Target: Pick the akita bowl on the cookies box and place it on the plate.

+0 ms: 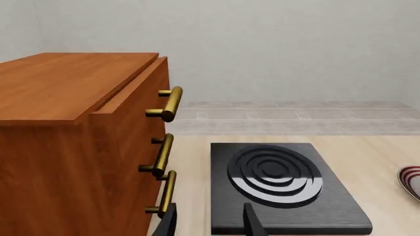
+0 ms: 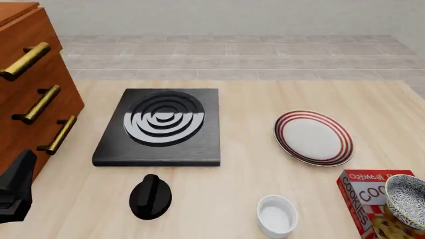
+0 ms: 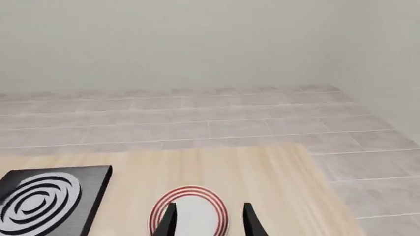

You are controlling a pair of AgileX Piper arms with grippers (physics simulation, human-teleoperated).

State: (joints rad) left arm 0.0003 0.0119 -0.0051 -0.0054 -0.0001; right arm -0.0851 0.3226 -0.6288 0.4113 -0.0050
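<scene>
The akita bowl (image 2: 406, 200) sits tilted on top of the cookies box (image 2: 369, 199) at the near right corner of the table (image 2: 252, 164), so it must be lifted off before anything else. The plate (image 2: 313, 137), its destination, lies bare just beyond the box, a short carry away. The right gripper (image 3: 208, 216) hangs with its fingers spread and nothing between them, looking over the plate; being on the bowl's side, it seems the natural arm for the pick. The left gripper (image 1: 208, 221) is likewise parted and empty, parked near the wooden drawer cabinet (image 2: 30, 94), facing the black stove burner (image 2: 161, 124). A white ramekin (image 2: 277, 215) and a black knob (image 2: 151, 196) stand at the near edge, clear of the route
</scene>
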